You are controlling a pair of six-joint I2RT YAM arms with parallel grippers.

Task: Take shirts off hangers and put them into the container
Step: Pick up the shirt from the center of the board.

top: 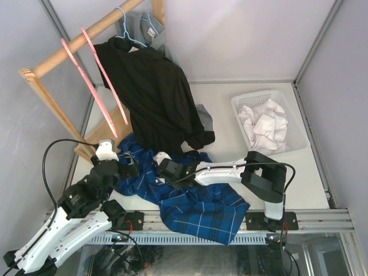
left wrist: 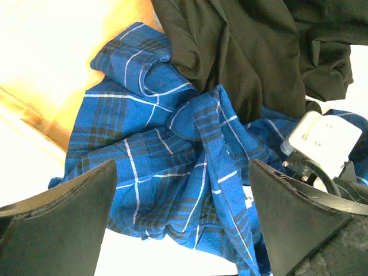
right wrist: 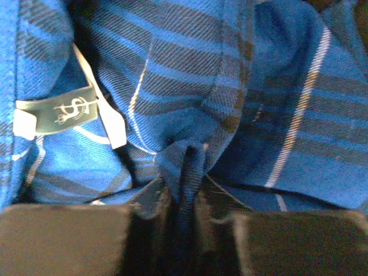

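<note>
The blue plaid shirt (top: pixel 195 210) lies crumpled on the table's near side, part of it hanging over the front edge. My right gripper (top: pixel 157 163) (right wrist: pixel 187 190) is shut on a fold of that shirt (right wrist: pixel 172 69), next to its label. Just left of it, my left gripper (top: pixel 129 166) (left wrist: pixel 183 167) hangs open over the plaid cloth (left wrist: pixel 172 155), holding nothing. The black shirt (top: pixel 155 98) hangs from a light-blue wire hanger (top: pixel 123 29), its lower part draped onto the table. A grey shirt (top: pixel 148 29) hangs behind it. The white shirt (top: pixel 264 126) lies in the container (top: pixel 259 95).
The wooden rack (top: pixel 52 103) stands at the back left with two bare pink hangers (top: pixel 95 86) on its rail. Its wooden foot (left wrist: pixel 52 69) lies just left of the plaid shirt. Grey walls close in the table on three sides.
</note>
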